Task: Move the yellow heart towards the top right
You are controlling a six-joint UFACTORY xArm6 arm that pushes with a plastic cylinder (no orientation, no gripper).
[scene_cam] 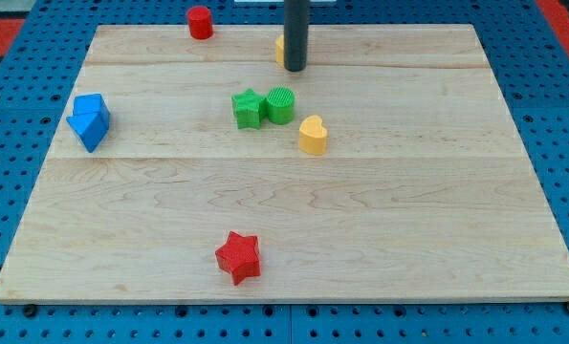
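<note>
The yellow heart (313,135) lies near the middle of the wooden board (437,191), just right of and below the green pair. My rod comes down from the view's top and my tip (295,69) rests on the board well above the heart. A second yellow block (280,50) is mostly hidden behind the rod, touching its left side; its shape cannot be made out.
A green star (249,108) and a green cylinder (280,104) touch each other left of and above the heart. A red cylinder (200,22) stands at the top edge. A blue block (90,119) lies at the left. A red star (238,256) lies near the bottom.
</note>
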